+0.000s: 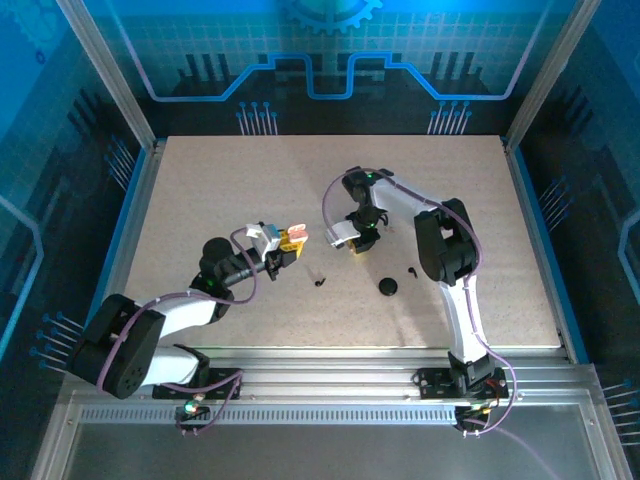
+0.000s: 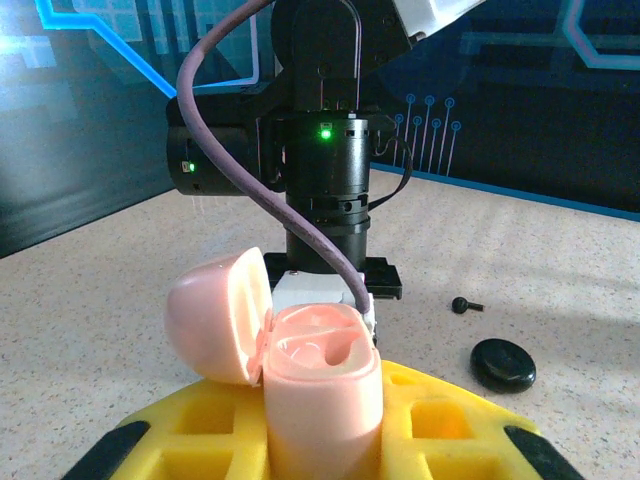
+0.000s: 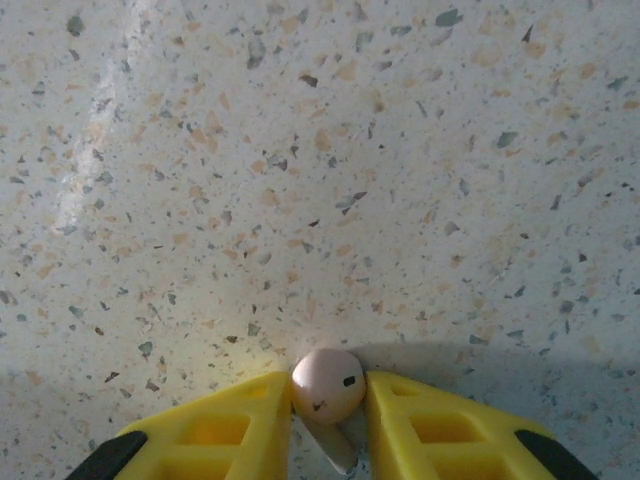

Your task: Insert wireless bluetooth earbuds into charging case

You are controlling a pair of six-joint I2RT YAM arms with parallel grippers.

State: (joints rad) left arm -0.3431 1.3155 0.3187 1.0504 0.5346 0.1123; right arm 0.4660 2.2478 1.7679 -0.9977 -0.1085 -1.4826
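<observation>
The charging case (image 2: 320, 390) is a pale pink shell, standing upright between the yellow fingers of my left gripper (image 2: 320, 412), which is shut on it. Its lid (image 2: 215, 315) hangs open to the left, baring the moulded recesses on top. From above, this case (image 1: 298, 236) sits at the left gripper (image 1: 290, 242), left of table centre. A pink earbud (image 3: 325, 380), round head up and stem down, is pinched between the yellow fingers of my right gripper (image 3: 329, 392), just above the speckled table. In the top view the right gripper (image 1: 357, 243) hangs a short way right of the case.
A round flat black puck (image 1: 388, 287) (image 2: 503, 364) lies on the table in front of the right gripper. Two tiny black pieces lie near it, one (image 1: 320, 280) to its left, one (image 1: 412, 271) (image 2: 465, 305) to its right. Blue walls surround the table (image 1: 200, 200).
</observation>
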